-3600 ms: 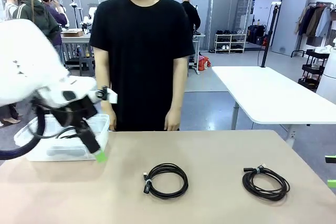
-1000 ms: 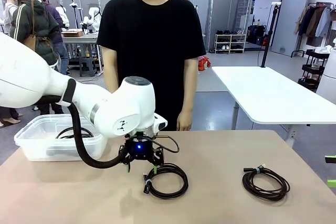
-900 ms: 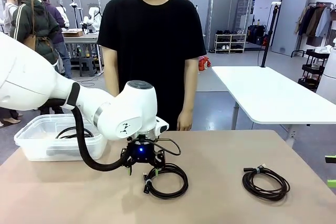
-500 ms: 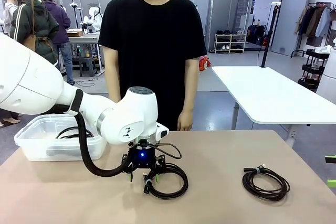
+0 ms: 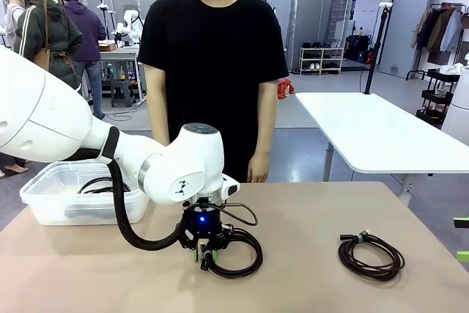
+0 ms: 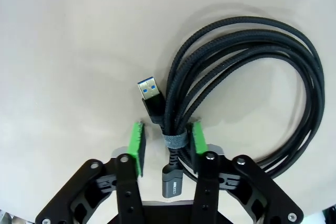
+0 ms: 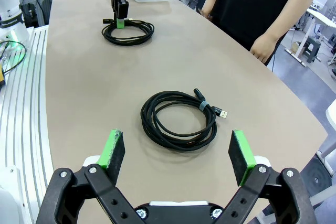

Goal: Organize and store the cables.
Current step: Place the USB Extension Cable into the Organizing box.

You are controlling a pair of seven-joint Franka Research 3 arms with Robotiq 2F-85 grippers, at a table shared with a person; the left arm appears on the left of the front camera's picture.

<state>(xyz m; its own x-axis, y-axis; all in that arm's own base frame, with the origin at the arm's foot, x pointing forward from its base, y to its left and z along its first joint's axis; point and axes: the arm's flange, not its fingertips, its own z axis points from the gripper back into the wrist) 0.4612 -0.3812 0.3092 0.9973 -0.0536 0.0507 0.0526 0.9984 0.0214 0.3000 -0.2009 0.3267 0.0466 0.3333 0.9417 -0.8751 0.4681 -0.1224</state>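
While the left end effector (image 6: 167, 140) is closing around its grey-strapped neck, the braided black cable (image 6: 247, 77) lies coiled on the surface (image 6: 63, 51), right of the bin (image 5: 44, 207); blue-tongued USB plug (image 6: 148, 90) sticks out; right end effector (image 7: 177, 150) released.

cable (image 6: 181, 103): black braided cloth sheath — matt, rough
plug (image 6: 148, 88): shiny metal
table (image 6: 63, 51): smooth, matt
bin (image 5: 44, 210): translucent plastic

Braided black USB cable (image 6: 294, 77) coiled in loose loops on a beige tabletop (image 6: 63, 51), grey strap (image 6: 173, 141) binding its strands, blue-tongued USB-A plug (image 6: 149, 92) jutting out beside the strap, left gripper (image 6: 166, 142) astride the strapped section, green pads (image 6: 136, 140) either side, one touching the strands
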